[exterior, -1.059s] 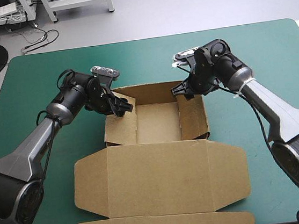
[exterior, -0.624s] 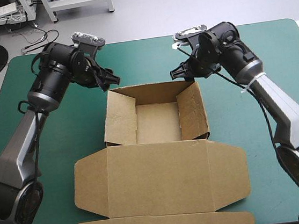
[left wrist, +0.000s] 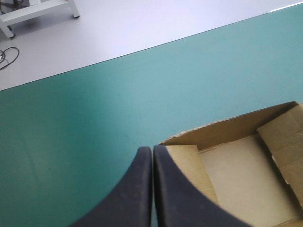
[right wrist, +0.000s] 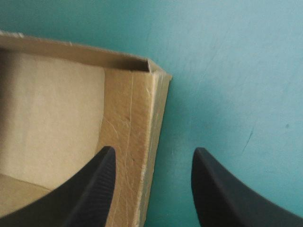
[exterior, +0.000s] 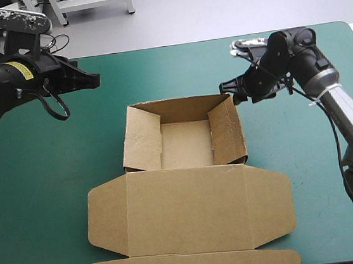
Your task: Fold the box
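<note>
Box (exterior: 191, 200) sits mid-table on the teal-green cover (exterior: 42, 185). Its lid (exterior: 188, 210) lies flat, reaching the near edge. Beyond it is the open tray (exterior: 187, 143), walls up. My right gripper (exterior: 229, 91) is at the tray's far right corner, fingers wide apart, one over the wall, one over the cover, gripping nothing. My left gripper (exterior: 94, 81) is far left, well apart from the box, fingers pressed together, empty.

Bench (exterior: 48, 185) only: teal-green cover (left wrist: 85, 123) lies flat over it, out to far edge and rounded far corners. Faint scratches on cover, right side.
</note>
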You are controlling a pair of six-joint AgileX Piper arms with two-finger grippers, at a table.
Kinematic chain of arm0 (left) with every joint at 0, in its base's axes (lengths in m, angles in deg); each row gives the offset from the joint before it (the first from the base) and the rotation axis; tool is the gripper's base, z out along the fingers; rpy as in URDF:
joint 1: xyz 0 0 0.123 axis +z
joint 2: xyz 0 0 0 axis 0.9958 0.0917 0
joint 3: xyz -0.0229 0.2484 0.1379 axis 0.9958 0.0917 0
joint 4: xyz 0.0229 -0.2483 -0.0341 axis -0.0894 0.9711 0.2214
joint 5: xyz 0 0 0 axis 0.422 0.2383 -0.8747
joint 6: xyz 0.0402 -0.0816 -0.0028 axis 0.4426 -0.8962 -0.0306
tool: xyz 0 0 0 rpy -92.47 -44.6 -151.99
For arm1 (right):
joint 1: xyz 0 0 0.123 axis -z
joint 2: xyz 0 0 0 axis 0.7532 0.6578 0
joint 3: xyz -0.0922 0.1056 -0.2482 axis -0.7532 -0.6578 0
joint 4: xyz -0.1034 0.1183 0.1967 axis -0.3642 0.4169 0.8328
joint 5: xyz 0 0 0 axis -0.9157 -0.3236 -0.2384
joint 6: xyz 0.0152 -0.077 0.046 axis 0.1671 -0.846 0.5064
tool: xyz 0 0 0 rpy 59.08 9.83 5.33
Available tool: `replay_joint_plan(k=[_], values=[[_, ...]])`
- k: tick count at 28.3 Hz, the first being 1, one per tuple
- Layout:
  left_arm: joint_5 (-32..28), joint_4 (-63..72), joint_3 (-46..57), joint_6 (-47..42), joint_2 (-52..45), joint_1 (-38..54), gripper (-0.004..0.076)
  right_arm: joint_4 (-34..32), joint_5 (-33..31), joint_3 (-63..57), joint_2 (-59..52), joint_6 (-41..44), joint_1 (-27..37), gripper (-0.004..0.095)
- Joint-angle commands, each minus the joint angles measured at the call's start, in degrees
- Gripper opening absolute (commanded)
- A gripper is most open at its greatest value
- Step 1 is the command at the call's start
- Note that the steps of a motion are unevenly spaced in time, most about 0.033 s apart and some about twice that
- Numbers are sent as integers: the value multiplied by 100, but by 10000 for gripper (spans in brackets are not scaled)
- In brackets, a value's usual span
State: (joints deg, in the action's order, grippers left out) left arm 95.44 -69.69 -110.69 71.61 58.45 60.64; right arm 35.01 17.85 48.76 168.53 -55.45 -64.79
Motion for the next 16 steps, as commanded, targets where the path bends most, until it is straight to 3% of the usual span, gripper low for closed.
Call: replay_joint_plan(k=[1,11,14,16], values=[[206,346,-28,70,-311,-41,-10,217,37,-441,-98,-190,40,454],[206,523,1501,272,-1162,-41,-10,986,768,-1448,98,-708,29,423],[206,511,2045,272,-1474,-41,-10,796,871,-1461,103,-708,29,308],[177,489,2427,282,-1706,-41,-10,732,936,-1461,103,-708,29,158]])
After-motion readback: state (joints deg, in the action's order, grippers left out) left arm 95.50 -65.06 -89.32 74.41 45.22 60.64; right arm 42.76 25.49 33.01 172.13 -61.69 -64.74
